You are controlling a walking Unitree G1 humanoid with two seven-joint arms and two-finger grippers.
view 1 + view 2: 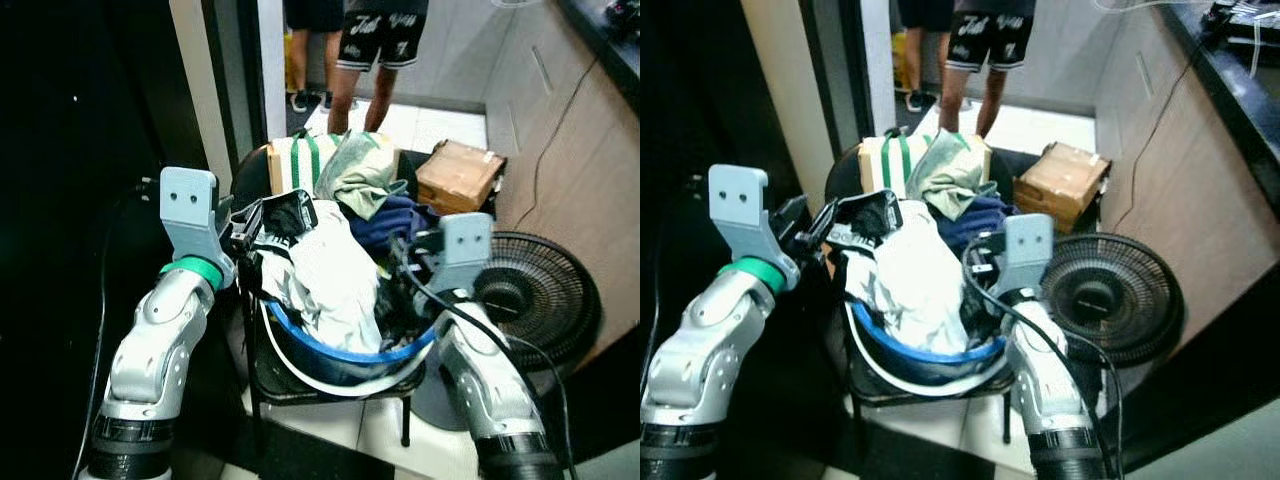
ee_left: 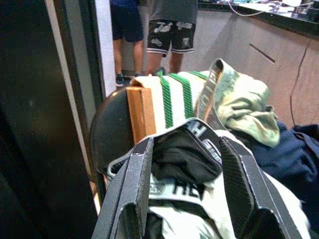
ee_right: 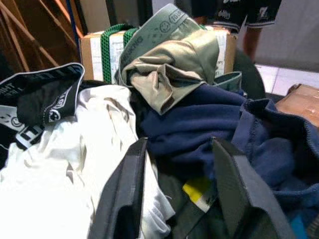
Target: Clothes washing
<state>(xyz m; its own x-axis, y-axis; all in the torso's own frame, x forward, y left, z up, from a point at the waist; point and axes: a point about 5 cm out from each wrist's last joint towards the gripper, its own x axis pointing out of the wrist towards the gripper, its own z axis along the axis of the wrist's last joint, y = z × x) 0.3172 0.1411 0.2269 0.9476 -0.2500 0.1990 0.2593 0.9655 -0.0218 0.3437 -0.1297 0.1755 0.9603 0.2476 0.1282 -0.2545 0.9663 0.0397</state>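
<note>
— Where is the laundry?
— Heaped in a blue basin that sits on a black chair: a white garment on top, a black waistband piece at its left, a pale green garment and a navy garment behind.

— And the grippers?
— The left gripper is at the pile's left side, its jaws spread, one on each side of the black waistband piece. The right gripper is at the pile's right side, jaws spread too, over the navy cloth; whether they pinch anything, I cannot tell.

— Anything around?
— A cardboard box, a floor fan, and a person's legs beyond.
</note>
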